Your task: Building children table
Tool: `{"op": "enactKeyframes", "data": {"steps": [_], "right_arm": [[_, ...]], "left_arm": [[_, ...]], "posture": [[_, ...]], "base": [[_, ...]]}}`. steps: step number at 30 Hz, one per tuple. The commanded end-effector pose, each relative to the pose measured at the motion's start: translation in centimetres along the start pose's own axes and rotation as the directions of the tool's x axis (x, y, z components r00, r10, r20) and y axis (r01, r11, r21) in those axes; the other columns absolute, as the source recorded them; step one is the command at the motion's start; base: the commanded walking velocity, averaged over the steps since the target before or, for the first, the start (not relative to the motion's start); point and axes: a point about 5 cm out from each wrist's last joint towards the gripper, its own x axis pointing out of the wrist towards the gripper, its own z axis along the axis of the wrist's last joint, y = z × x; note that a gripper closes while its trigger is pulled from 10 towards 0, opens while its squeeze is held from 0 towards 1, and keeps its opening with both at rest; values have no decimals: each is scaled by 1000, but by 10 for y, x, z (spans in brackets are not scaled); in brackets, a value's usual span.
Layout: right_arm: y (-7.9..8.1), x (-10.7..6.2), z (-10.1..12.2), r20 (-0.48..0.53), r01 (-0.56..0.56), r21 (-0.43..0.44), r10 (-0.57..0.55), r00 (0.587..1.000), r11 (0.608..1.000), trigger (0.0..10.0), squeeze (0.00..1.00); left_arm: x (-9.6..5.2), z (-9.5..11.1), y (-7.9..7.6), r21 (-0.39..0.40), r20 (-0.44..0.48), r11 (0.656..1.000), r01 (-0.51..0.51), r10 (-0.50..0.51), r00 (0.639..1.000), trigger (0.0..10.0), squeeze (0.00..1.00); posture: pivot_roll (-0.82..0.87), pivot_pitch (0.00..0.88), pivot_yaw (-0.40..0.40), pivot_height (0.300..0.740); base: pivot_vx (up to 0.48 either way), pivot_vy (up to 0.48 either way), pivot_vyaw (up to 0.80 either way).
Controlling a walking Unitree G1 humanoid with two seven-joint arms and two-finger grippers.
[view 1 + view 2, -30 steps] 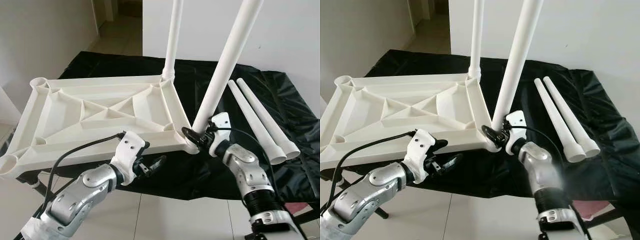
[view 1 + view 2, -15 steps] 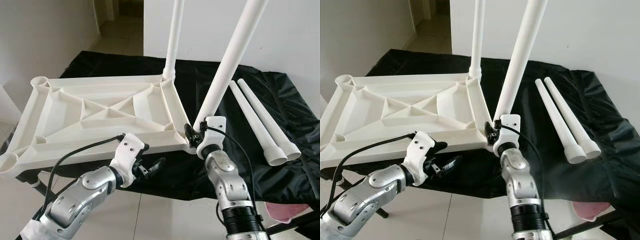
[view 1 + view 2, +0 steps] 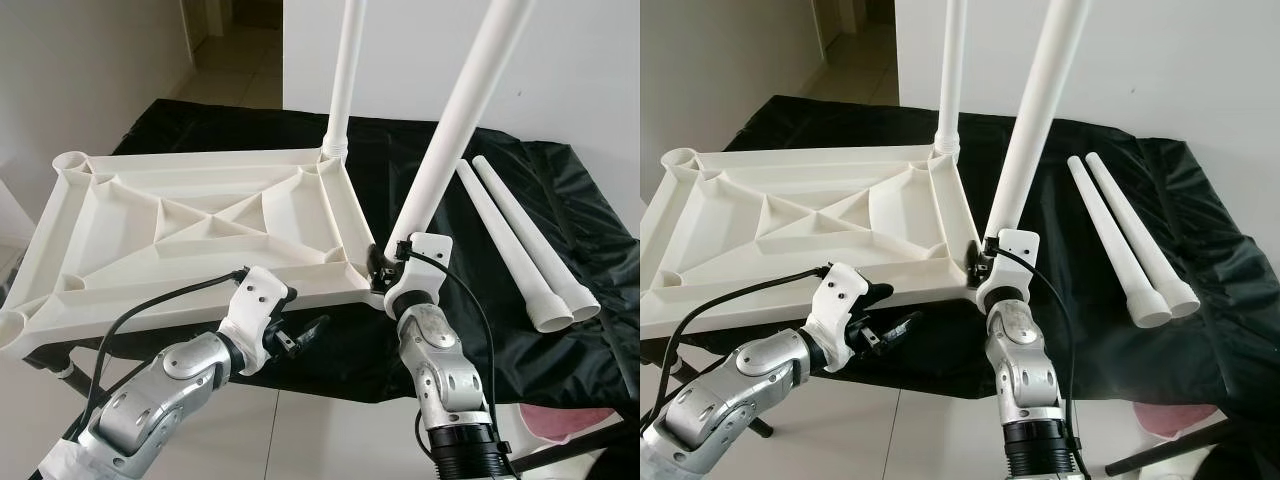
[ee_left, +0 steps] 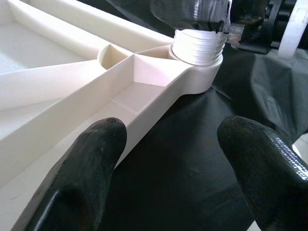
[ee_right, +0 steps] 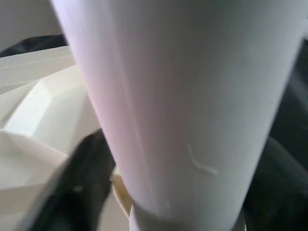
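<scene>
The white table top [image 3: 200, 215] lies upside down on a black cloth. One white leg [image 3: 343, 80] stands in its far right corner. A second leg [image 3: 455, 130] leans up from the near right corner socket [image 4: 199, 48]. My right gripper [image 3: 385, 262] is shut on this near leg at its base, and in the right wrist view its black fingers [image 5: 82, 178] press both sides of the leg [image 5: 178, 96]. My left gripper [image 3: 305, 335] hangs open just below the top's front edge, left of that socket, with nothing between its fingers [image 4: 82, 178].
Two loose white legs [image 3: 510, 240] lie side by side on the black cloth [image 3: 590, 230] to the right. A white wall stands behind the table, and light floor tiles lie below its front edge. A pink object [image 3: 585, 420] sits low at the right.
My right forearm has swung from the right to straight below the near leg, its wrist turning around the leg while still gripping it. The left gripper has hardly moved.
</scene>
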Motion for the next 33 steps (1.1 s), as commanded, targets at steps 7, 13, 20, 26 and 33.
{"op": "enactKeyframes", "data": {"steps": [7,13,20,26,33], "right_arm": [[-15,3,2,-15,-190,-59,189,982,980,10000,0],[-28,12,3,-72,-372,-168,365,928,913,10000,0],[-32,17,-1,-107,-416,-202,403,909,886,9059,0],[-37,18,-5,-132,-444,-224,424,896,868,0,0],[-46,14,-9,-149,-427,-202,404,903,881,10000,0]], "left_arm": [[0,1,-12,3,4,985,173,-173,985,10000,0],[1,3,-11,12,4,984,178,-178,984,10000,0],[1,3,-10,13,5,984,178,-178,984,10000,0],[-1,3,-10,14,1,984,177,-177,984,10000,0],[-3,3,-10,13,-6,984,179,-178,984,10000,0]], "posture": [[58,62,-45,740],[56,58,-36,740],[61,57,-35,740],[71,62,-30,740],[64,70,-20,740]], "base": [[0,0,0],[0,0,0],[0,0,0],[0,0,0],[0,0,0]]}}
